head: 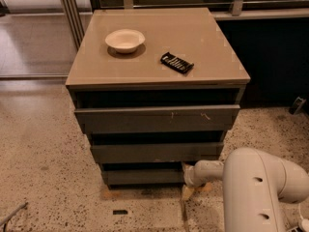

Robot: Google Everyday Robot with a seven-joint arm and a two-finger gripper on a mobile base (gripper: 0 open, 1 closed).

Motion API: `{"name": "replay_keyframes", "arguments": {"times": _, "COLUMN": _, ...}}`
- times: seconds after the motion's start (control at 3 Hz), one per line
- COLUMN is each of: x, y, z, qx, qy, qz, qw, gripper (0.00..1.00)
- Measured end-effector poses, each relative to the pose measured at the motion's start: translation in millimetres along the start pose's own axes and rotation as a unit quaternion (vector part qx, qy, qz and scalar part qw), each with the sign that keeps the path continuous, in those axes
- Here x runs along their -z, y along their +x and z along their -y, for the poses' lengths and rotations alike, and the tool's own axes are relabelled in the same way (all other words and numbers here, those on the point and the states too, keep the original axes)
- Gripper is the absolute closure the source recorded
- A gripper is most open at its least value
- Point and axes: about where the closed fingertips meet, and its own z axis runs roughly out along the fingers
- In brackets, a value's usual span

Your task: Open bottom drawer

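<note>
The bottom drawer (142, 176) is the lowest and narrowest dark grey slab front of the cabinet, just above the floor. Its front sits set back under the middle drawer (154, 152). My gripper (187, 172) is at the right end of the bottom drawer, at the tip of my white arm (256, 187), which reaches in from the lower right. The arm's wrist hides the drawer's right end, so I cannot see how the gripper meets the drawer.
The top drawer (154, 119), the widest, has pale scratch marks. A white bowl (125, 39) and a black flat packet (176, 63) lie on the tan cabinet top (212, 37). Speckled floor lies all around, with a small black object (119, 211) in front.
</note>
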Motion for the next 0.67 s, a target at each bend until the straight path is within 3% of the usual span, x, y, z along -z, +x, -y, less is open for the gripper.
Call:
{"name": "replay_keyframes", "arguments": {"times": 0.33, "x": -23.3, "y": 20.5, "z": -0.5, "qx": -0.030, "qy": -0.016, "qz": -0.007, "qw": 0.9994, "gripper": 0.00}}
{"name": "replay_keyframes", "arguments": {"times": 0.67, "x": -23.3, "y": 20.5, "z": -0.5, "qx": -0.030, "qy": -0.016, "qz": -0.007, "qw": 0.9994, "gripper": 0.00}}
